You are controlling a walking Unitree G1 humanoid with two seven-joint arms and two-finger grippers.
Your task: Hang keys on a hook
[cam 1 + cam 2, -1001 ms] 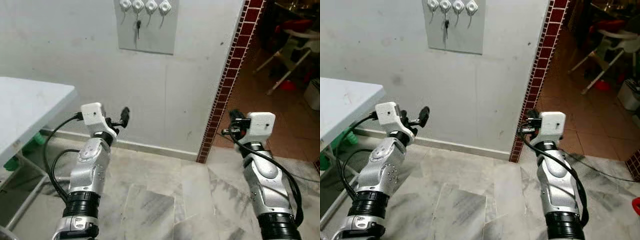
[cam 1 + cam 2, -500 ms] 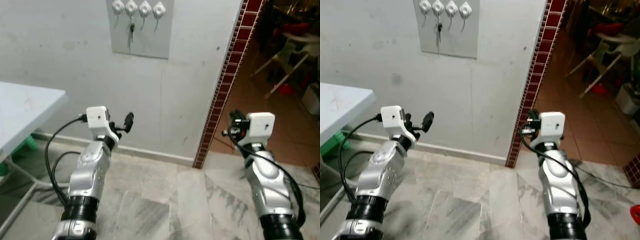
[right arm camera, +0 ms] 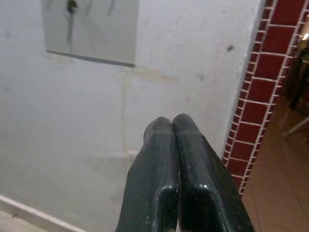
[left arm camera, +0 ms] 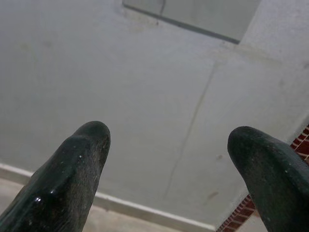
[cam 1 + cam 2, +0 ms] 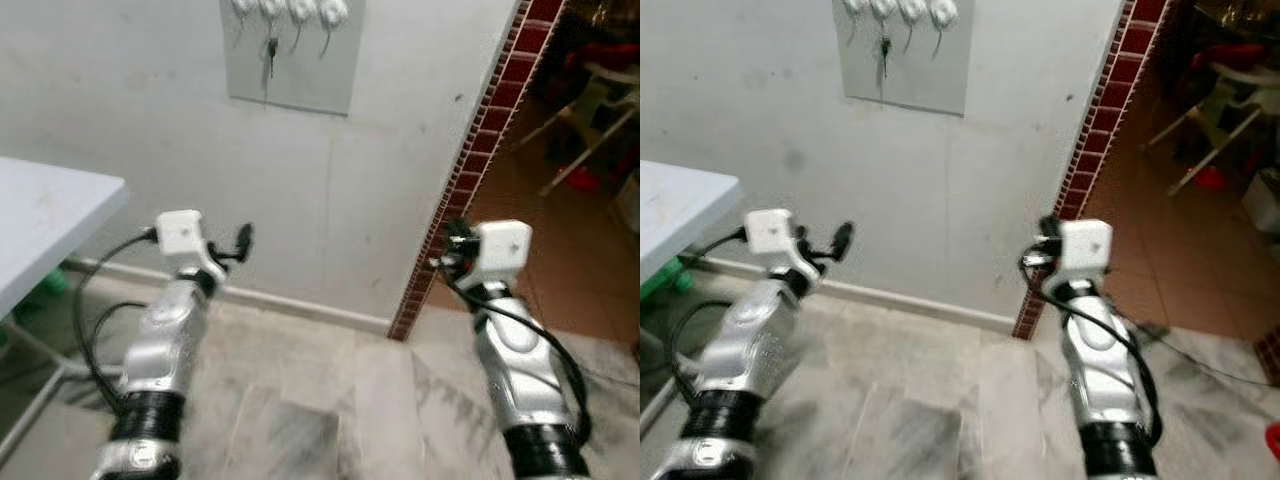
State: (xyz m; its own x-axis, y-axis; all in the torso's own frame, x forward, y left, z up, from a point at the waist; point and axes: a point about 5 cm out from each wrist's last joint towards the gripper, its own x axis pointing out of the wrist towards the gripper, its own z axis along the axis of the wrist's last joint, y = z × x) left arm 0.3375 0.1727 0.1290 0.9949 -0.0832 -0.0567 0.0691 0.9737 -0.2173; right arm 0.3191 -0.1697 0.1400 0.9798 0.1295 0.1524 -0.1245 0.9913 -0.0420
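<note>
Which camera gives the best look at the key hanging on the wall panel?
The left eye view: the key hangs dark against the grey panel, second hook from the left, under the white hooks. The right eye view shows it much the same, the right wrist view as a dark blur.

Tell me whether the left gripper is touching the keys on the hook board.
Apart. In the left eye view the left gripper hangs well below the keys on the hook board, bare wall between them.

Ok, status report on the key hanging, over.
Left claw open, empty, aimed at the wall. Right claw shut, nothing seen in it. Keys hanging on the hook board. Nothing between claws and board.
</note>
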